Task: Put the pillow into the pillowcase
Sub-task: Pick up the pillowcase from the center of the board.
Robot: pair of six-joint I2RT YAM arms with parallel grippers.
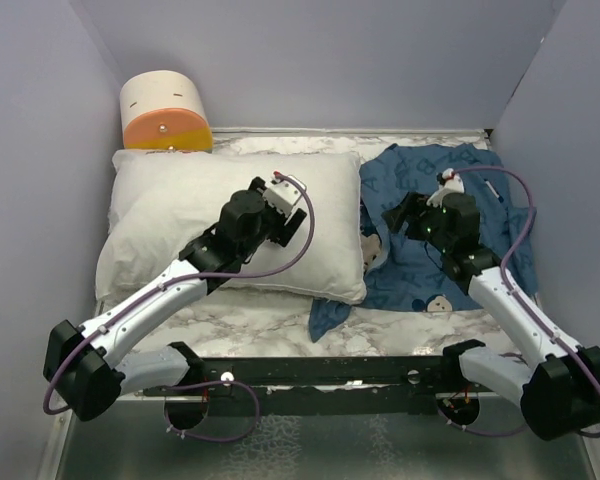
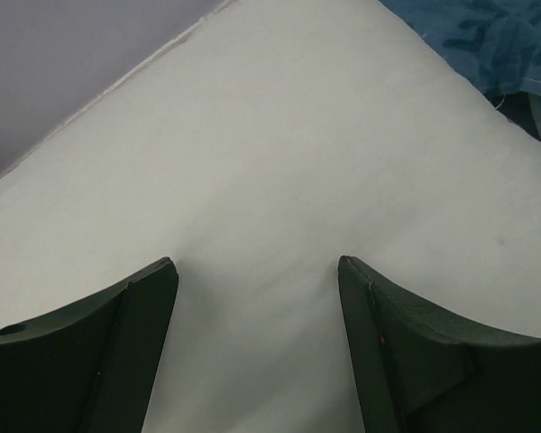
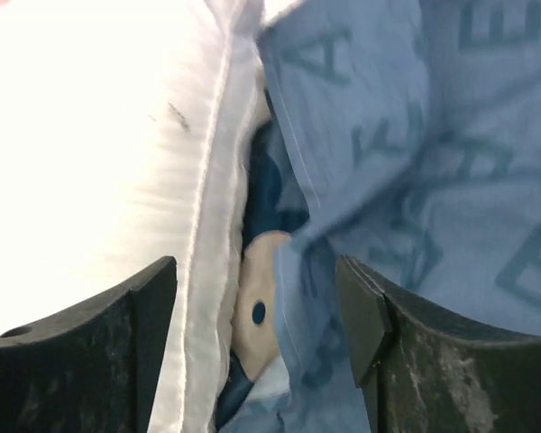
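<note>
The pillow (image 1: 165, 205) lies on the left half of the marbled worktop (image 1: 270, 312), its long axis running left to right. The pillowcase (image 1: 485, 165) is crumpled on the right half. The two touch where the pillow's right short end meets the left edge of the blue fabric, and that meeting line is what the next move depends on.

The right tool (image 3: 257, 262) hangs directly over this line with its fingers spread and nothing between them. In its wrist view the pillow's seamed end sits to the left and a stitched hem of the pillowcase just to the right, with a cartoon mouse face showing in the fold between them. That hem is probably the mouth of the case, though I cannot tell for certain. If so, the opening faces the pillow, and the right arm is the nearer one to lift it.

The left tool (image 2: 257, 266) is over the right part of the pillow, also spread and holding nothing. It is placed to take the pillow and drive it rightward, end first, along its long axis.
</note>
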